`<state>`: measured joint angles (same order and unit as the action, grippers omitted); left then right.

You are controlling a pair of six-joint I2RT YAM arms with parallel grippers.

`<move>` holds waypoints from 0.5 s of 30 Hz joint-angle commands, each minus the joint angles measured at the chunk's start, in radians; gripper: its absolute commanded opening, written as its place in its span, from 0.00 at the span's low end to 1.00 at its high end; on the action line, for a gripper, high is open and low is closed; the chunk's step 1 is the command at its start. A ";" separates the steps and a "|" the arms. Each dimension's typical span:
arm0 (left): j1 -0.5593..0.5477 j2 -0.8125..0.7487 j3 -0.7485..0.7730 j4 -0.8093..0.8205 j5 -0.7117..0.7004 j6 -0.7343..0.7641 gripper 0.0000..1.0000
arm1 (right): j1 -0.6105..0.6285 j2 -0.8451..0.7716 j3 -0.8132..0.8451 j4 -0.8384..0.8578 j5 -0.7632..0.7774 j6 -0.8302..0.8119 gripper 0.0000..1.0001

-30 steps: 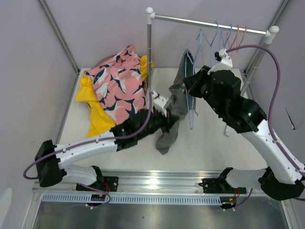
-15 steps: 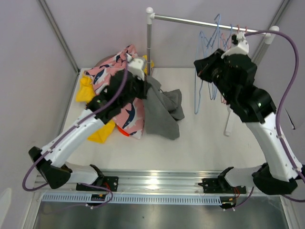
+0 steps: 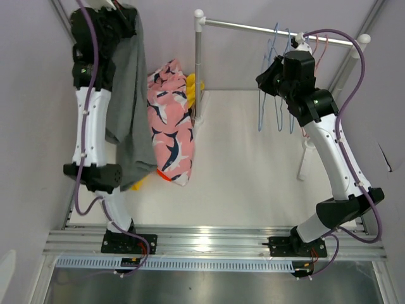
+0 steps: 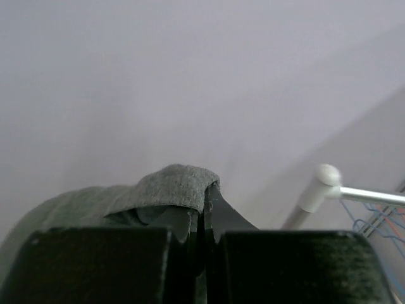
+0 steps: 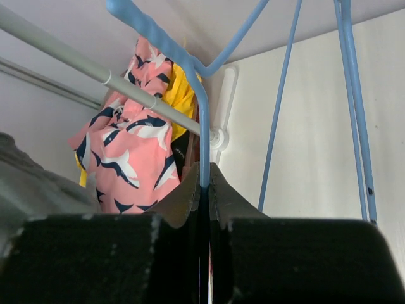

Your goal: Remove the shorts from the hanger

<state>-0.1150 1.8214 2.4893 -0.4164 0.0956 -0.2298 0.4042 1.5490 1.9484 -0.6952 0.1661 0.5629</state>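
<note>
The left arm (image 3: 88,126) stands raised high, left claw (image 4: 204,196) pinched shut; the right arm (image 3: 332,145) reaches up, right claw (image 5: 205,174) likewise shut.

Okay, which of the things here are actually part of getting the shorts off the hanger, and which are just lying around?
Part of the job:
grey shorts, pinched in the left gripper
blue hanger, clamped in the right gripper

Just there:
pink shorts and yellow shorts, piled on the table
clothes rail
spare hangers
</note>
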 commanded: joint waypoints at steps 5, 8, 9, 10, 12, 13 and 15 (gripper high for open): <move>0.021 0.361 -0.013 0.025 0.203 -0.102 0.12 | -0.030 0.046 0.020 0.100 -0.076 -0.037 0.00; 0.018 0.429 -0.055 0.005 0.248 -0.088 0.61 | -0.033 0.062 0.026 0.114 -0.079 -0.038 0.00; 0.020 0.431 -0.069 -0.013 0.245 -0.089 0.86 | -0.033 0.074 0.038 0.117 -0.082 -0.038 0.00; 0.018 0.429 -0.079 -0.027 0.236 -0.091 0.92 | -0.034 0.080 0.049 0.118 -0.082 -0.037 0.00; 0.015 0.397 -0.101 -0.076 0.222 -0.095 0.96 | -0.034 0.106 0.078 0.114 -0.088 -0.037 0.00; 0.014 0.372 -0.113 -0.087 0.210 -0.095 0.96 | -0.033 0.114 0.105 0.112 -0.089 -0.037 0.00; 0.002 0.248 -0.223 -0.082 0.172 -0.085 0.96 | -0.033 0.132 0.138 0.106 -0.091 -0.038 0.00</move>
<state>-0.0998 2.3142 2.3077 -0.5385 0.2737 -0.3138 0.3752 1.6604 2.0068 -0.6125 0.0921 0.5411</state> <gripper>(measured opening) 0.962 0.052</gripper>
